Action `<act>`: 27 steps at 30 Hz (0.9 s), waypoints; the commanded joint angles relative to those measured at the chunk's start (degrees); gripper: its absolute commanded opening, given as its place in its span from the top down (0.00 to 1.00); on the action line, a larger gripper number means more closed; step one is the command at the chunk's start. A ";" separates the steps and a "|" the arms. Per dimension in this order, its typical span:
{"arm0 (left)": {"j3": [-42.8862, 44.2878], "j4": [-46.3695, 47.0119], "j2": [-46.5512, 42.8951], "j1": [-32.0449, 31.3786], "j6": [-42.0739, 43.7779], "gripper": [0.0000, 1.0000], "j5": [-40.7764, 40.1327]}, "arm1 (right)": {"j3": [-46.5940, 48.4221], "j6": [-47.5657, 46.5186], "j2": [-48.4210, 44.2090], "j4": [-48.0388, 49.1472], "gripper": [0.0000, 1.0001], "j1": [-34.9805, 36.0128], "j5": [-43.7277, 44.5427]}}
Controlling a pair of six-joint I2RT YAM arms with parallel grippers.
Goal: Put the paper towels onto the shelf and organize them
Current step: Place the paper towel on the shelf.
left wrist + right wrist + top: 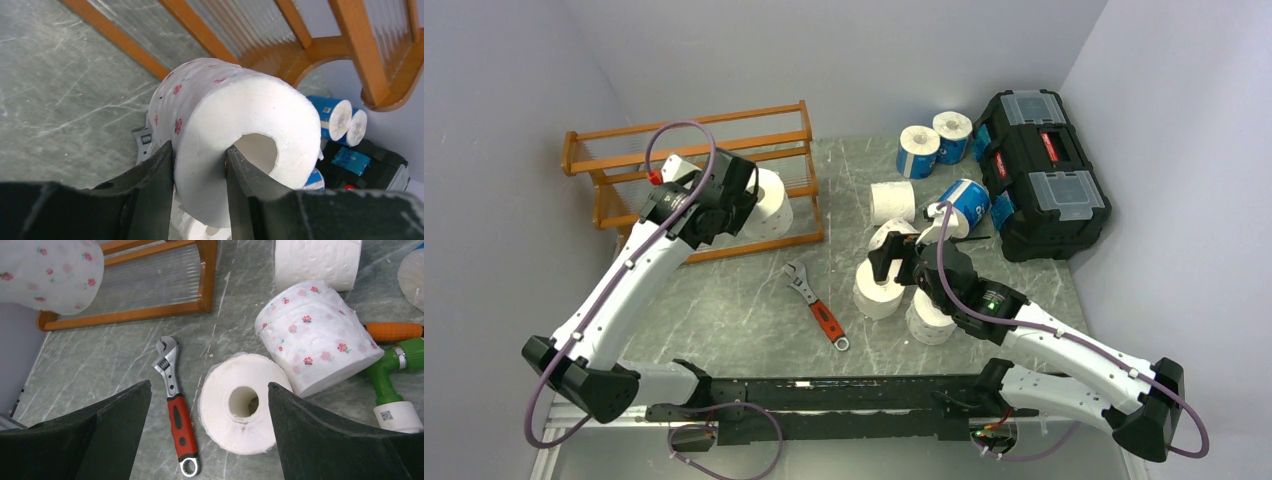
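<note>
My left gripper (200, 155) is shut on a paper towel roll with small red flowers (240, 115), one finger inside its hollow core and one against its outer side. It holds the roll (769, 205) in the air just in front of the orange-brown wooden shelf (694, 160). My right gripper (209, 385) hangs open above a plain white roll standing on end (242, 402). A flowered roll (315, 337) lies beside that one. Another white roll (892, 202) and three blue-wrapped rolls (917, 150) (952, 135) (967, 200) lie further back.
A red-handled adjustable wrench (816, 305) lies on the marble table between the arms. A black toolbox with red latches (1044, 170) stands at the back right. A green fitting (392, 370) and an orange handle (395, 331) lie beside the flowered roll.
</note>
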 commanded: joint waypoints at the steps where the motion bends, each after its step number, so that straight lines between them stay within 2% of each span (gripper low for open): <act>1: 4.41 3.82 2.48 1.52 -0.83 1.00 -0.64 | 1.45 0.48 -0.56 0.48 0.11 -0.19 1.59; 13: 7.64 7.80 8.15 3.60 0.90 1.00 1.69 | 2.14 -0.54 -0.06 0.32 0.11 -0.19 1.01; 27: 13.73 4.84 15.38 5.57 1.01 1.00 3.36 | 2.44 -1.32 0.29 0.14 0.11 -0.16 1.26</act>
